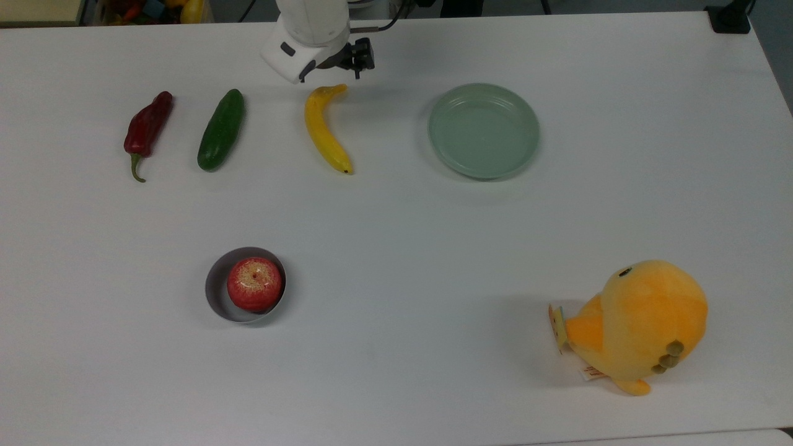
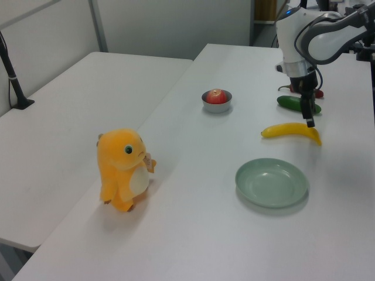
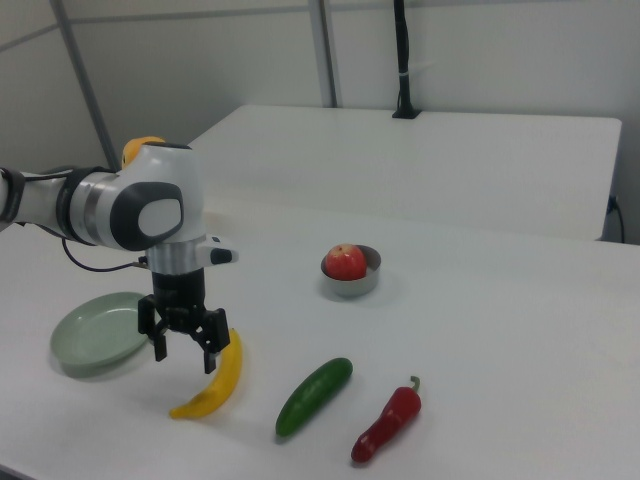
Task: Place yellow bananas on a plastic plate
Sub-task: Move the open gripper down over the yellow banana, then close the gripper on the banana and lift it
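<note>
- Top view: banana [image 1: 324,131] lies flat on table [image 1: 396,347], between cucumber [image 1: 220,129] on the top view's left and plate [image 1: 484,131] on the top view's right, clear of both.
- Long axis runs far-to-near, stem end far.
- Gripper [image 1: 354,59] hangs over the stem end; the body stretches nearward from it.
- Right view: fingers spread wide, empty, gripper [image 3: 184,347] above banana [image 3: 215,382].
- Likely next: shift toward mid-body, fingers straddling the short width, then descend.
</note>
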Motion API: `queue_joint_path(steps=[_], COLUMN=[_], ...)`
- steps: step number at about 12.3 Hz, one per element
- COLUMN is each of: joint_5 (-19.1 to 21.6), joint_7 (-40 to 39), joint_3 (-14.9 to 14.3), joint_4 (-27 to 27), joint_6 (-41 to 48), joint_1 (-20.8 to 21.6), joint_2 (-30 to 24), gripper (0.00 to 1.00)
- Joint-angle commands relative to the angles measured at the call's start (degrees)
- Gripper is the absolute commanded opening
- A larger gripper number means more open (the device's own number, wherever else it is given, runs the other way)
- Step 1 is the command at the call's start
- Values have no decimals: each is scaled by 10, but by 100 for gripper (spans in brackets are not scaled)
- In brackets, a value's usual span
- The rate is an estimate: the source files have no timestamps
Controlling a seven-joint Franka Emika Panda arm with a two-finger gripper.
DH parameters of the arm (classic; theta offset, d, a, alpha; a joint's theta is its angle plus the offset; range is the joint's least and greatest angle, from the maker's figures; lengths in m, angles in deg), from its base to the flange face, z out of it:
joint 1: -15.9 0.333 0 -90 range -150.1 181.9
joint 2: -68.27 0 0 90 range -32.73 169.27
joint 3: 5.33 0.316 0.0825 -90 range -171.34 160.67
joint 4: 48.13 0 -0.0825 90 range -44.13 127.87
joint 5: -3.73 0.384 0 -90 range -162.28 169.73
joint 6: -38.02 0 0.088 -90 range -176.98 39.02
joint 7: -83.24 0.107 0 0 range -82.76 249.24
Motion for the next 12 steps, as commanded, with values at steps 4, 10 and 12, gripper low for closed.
queue_joint_path(steps=[4, 10, 12], joint_5=[-25, -25, -25], joint_7=[-81, -104, -103], joint_3=[-39, -43, -43], joint_4=[57, 57, 58], joint_6=[-168, -230, -227], joint_1=[-7, -8, -7], joint_2=[-11, 37, 37], gripper=[100, 86, 74])
